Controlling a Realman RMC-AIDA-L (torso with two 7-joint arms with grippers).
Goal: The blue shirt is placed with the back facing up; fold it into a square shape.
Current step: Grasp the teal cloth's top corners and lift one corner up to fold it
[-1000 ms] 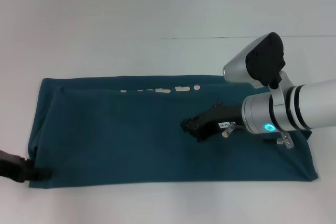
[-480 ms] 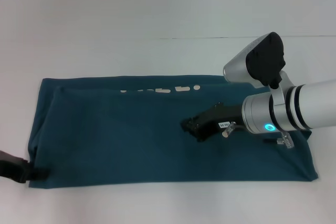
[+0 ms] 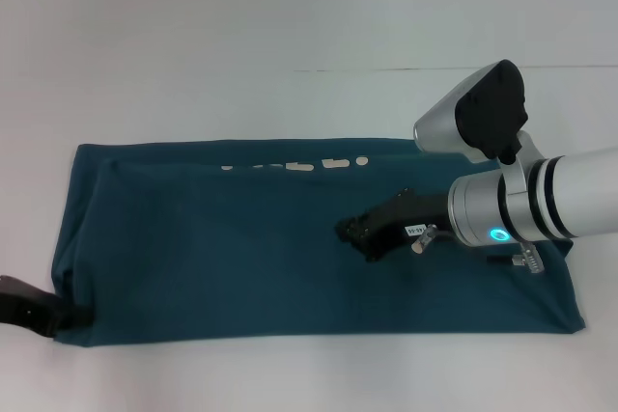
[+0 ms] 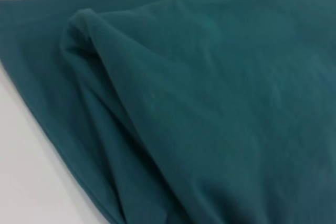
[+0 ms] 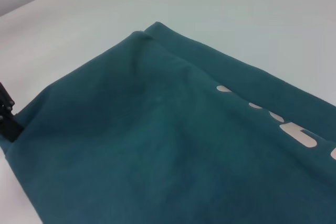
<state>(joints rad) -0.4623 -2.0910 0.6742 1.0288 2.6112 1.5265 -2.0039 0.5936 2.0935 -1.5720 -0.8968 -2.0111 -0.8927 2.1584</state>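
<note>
**A:** Where is the blue shirt (image 3: pixel 290 248)?

**B:** Flat on the white worktop (image 3: pixel 290 26), folded into a long band.

**A:** What has changed?

**B:** The left end effector (image 3: pixel 34 308) is now at the shirt's near left corner; whether it grips that fold I can't judge. Its fingers: cannot tell. The right end effector (image 3: pixel 372 233) hovers over the shirt's right half, apparently closed and empty.

**A:** Containers?

**B:** None visible.

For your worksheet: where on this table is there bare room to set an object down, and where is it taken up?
Free: the white table beyond the far hem of the dark teal-blue knit shirt, and a narrow near strip. Crowded: the shirt's middle and right, under the right gripper, and its near-left corner, where the left gripper sits.
</note>
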